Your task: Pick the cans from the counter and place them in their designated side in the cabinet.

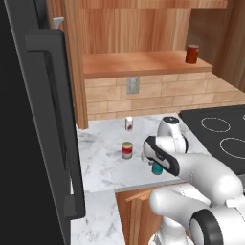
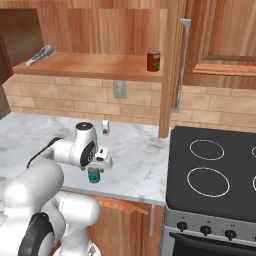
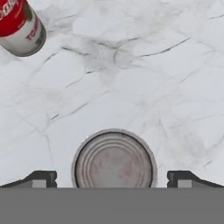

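A teal-blue can (image 2: 93, 176) stands on the white marble counter (image 2: 135, 150) near its front edge, directly under my hand. In the hand view its silver lid (image 3: 113, 159) lies between my two fingertips (image 3: 41, 178), which stand wide on either side without touching it. My gripper (image 3: 113, 179) is open and points straight down over this can (image 1: 157, 169). The red can with a tan band (image 1: 127, 150) stands further back on the counter; it shows as the red can (image 3: 19, 28) at the hand view's top left. The wooden cabinet shelf (image 1: 143, 64) runs above the brick wall.
A dark red can (image 1: 192, 54) stands on the shelf's right end. A small white container (image 1: 128, 123) sits by the brick backsplash. The black stovetop (image 2: 215, 165) lies right of the counter, the tall black fridge (image 1: 33, 124) at the left. A grey utensil (image 2: 40, 55) lies on the shelf.
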